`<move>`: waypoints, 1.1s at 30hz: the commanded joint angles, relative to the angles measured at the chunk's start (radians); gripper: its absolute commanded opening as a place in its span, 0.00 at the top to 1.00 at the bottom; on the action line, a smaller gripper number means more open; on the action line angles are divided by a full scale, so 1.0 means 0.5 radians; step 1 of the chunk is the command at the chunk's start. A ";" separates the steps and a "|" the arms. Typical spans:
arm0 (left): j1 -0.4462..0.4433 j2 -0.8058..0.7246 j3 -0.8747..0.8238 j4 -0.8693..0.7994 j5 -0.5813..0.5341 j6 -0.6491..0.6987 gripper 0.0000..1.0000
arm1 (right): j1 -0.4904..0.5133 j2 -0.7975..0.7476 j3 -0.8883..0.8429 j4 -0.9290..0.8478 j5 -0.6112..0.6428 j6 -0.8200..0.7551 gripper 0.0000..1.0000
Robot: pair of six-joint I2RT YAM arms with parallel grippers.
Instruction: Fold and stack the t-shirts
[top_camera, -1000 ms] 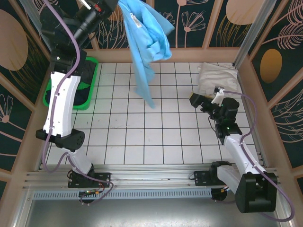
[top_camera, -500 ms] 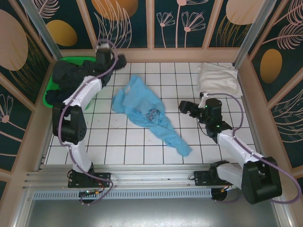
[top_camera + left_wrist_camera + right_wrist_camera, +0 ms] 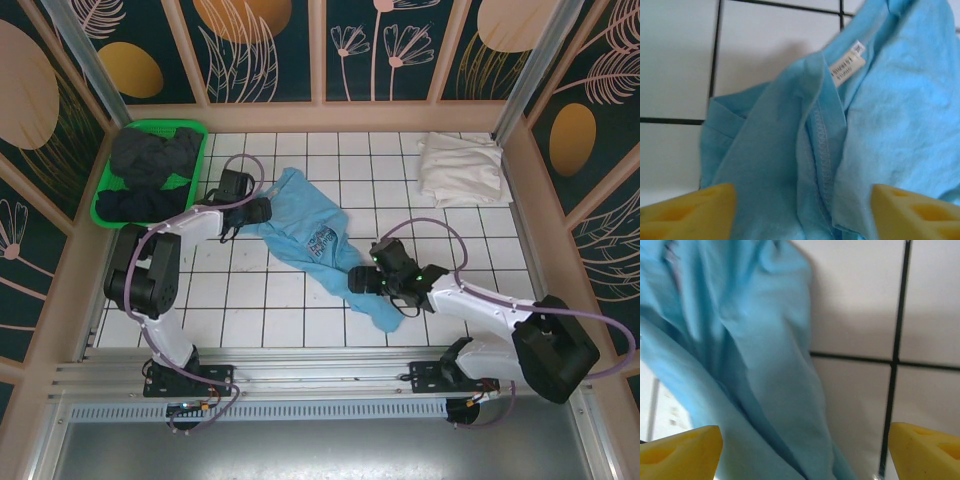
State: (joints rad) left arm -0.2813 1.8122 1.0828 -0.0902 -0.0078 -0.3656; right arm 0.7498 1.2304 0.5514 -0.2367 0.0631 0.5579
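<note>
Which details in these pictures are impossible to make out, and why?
- Left wrist view: the text on the label of the blue shirt is too small and blurred.
- Top view: that shirt's print is too small to read.
- Top view: the dark shirts in the green basket are heaped; their number is unclear.
- Right wrist view: the bottom edge cuts off the shirt.

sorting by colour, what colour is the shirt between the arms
Light sky-blue cotton t-shirt, best in the top external view.

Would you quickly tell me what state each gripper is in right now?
Left gripper: open, over the sky-blue t-shirt, holding nothing.
Right gripper: open, over the same shirt, holding nothing.
</note>
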 commanded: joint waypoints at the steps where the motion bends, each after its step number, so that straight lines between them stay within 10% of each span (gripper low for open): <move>1: 0.017 0.074 -0.001 0.085 0.104 0.015 0.39 | 0.050 0.054 0.030 -0.296 0.224 0.166 0.17; 8: 0.019 -0.058 0.018 0.021 0.137 -0.020 0.86 | 0.074 0.013 0.088 -0.347 0.289 0.180 0.77; 13: 0.017 -0.276 0.044 -0.080 0.057 -0.012 0.98 | 0.054 -0.040 0.326 -0.562 0.525 0.053 1.00; 20: 0.017 -0.451 0.135 -0.147 0.050 -0.001 0.91 | -0.084 -0.153 0.629 -0.436 0.565 -0.409 1.00; 25: 0.014 -0.390 -0.022 -0.084 0.215 0.003 0.65 | -0.219 -0.047 0.529 -0.568 0.664 -0.278 0.65; 33: -0.073 -0.113 -0.182 0.063 0.368 -0.008 0.51 | -0.369 -0.296 0.151 -0.518 0.411 0.093 0.41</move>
State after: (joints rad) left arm -0.3042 1.7119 0.9997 -0.1009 0.1318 -0.3710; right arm 0.6140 1.1557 0.6922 -0.5209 0.3367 0.5316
